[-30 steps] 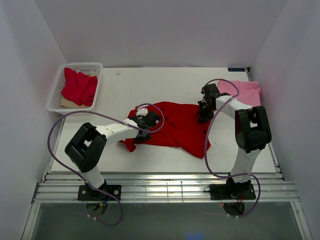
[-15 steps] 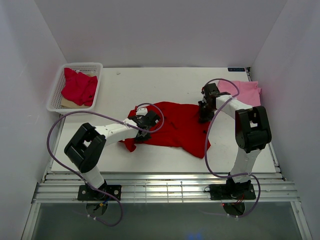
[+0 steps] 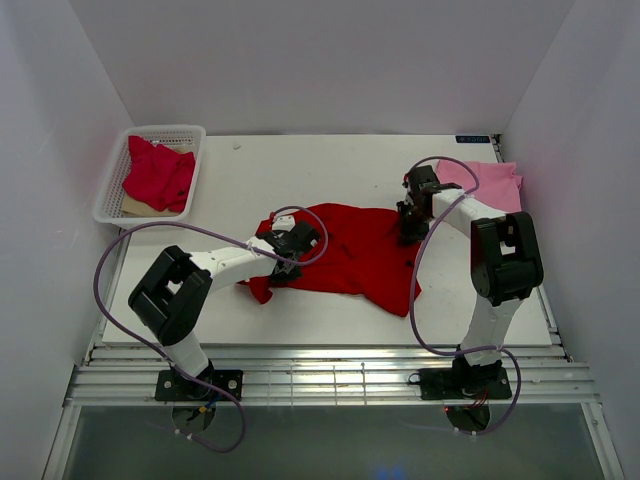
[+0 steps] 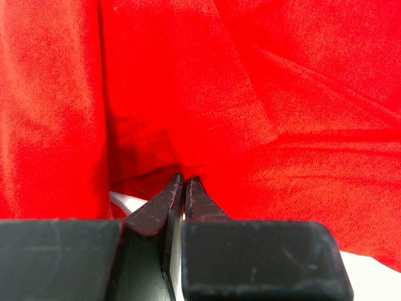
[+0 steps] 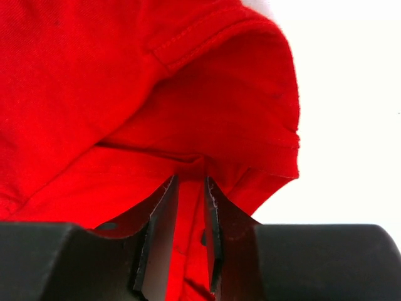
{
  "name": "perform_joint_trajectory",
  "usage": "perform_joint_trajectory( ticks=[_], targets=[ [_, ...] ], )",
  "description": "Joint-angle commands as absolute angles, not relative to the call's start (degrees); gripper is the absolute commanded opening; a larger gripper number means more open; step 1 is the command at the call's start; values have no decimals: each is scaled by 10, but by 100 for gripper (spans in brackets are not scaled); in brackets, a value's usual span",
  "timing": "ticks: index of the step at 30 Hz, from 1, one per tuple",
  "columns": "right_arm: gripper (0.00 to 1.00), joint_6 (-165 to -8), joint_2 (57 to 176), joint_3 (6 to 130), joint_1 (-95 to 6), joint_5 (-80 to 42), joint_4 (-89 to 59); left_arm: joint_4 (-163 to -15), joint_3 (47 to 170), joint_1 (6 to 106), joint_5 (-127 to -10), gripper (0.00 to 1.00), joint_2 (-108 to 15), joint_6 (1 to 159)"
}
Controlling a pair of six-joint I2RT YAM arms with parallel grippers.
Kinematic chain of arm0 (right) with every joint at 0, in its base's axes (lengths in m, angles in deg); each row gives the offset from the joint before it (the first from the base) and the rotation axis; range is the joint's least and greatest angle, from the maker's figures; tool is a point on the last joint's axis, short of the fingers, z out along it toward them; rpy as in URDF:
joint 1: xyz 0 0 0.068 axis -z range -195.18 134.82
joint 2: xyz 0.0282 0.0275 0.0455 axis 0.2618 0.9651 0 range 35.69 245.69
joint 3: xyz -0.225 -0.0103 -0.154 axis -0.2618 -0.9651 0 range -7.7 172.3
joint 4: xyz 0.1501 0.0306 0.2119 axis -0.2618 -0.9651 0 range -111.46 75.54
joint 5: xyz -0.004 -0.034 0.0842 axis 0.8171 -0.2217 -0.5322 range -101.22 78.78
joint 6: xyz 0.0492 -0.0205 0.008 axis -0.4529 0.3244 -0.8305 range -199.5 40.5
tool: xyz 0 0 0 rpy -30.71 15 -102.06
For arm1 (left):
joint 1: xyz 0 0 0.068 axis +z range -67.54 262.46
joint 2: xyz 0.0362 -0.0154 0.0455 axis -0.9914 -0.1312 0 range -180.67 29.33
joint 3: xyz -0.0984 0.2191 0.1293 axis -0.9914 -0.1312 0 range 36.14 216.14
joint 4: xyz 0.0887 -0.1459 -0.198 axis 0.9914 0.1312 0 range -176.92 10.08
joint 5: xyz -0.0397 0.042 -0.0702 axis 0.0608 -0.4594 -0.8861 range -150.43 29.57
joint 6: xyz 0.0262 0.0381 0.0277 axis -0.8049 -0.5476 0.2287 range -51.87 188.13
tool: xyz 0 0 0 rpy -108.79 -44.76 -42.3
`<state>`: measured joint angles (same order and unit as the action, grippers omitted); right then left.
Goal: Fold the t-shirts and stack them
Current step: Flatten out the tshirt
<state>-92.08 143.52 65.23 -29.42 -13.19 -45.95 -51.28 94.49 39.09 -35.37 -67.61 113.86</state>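
A bright red t-shirt (image 3: 355, 250) lies spread and rumpled in the middle of the table. My left gripper (image 3: 292, 258) is at its left edge, shut on a pinch of the red cloth (image 4: 188, 144). My right gripper (image 3: 408, 228) is at the shirt's upper right edge, slightly open over the red cloth (image 5: 188, 125). A light pink t-shirt (image 3: 490, 183) lies folded at the back right. A crimson-red t-shirt (image 3: 158, 172) lies crumpled in the white mesh basket.
The white mesh basket (image 3: 118, 165) stands at the back left corner. White walls close in the table on three sides. Purple cables loop from both arms over the table's near part.
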Motion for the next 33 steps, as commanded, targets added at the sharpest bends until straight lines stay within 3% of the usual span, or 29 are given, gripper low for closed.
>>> perform_joint_trajectory(
  ticks=[1,11,20,22,25,33],
  targets=[
    [29,-912,1433,645,-292,-150,-449,-508,943,388,-350,6,-645,1141],
    [27,-913,1441,656,-292,-165,-445,-509,939,389,-351,6,-644,1141],
    [8,-902,1448,650,-292,-175,-443,-508,942,389,-350,5,-641,1138],
    [8,-902,1446,649,-292,-174,-443,-506,947,389,-350,4,-637,1136],
    [8,-902,1427,664,-292,-167,-456,-477,989,389,-339,0,-618,1137],
    [8,-876,1386,799,-285,-139,-541,-405,1186,419,-294,0,-568,1102]
  ],
)
